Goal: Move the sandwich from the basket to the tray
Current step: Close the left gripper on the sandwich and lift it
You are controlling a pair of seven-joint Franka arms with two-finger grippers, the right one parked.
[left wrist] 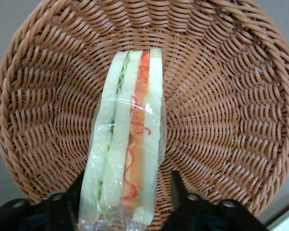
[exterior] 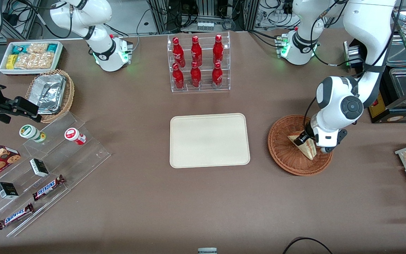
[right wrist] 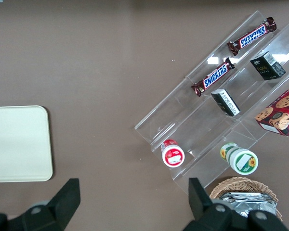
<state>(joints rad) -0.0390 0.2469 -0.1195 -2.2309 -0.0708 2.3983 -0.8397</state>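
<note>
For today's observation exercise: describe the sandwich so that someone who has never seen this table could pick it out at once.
Start at the cream tray mid-table, then look toward the working arm's end to the round reddish-brown basket. The sandwich lies in it, with the gripper open, a finger on either side. It is the only thing in the basket: a clear-wrapped wedge of pale bread with green and red-orange filling.

The only wording that read clearly was "SNICKERS", printed in blue on white on two brown chocolate bars. One bar (exterior: pixel 49 188) lay at the lower left of the front view on a clear stepped stand (exterior: pixel 83 155), the other bar (exterior: pixel 15 216) farther from the camera (both appeared again in the right wrist view). Script on the red bottles (exterior: pixel 196 63) could not be made out.
</note>
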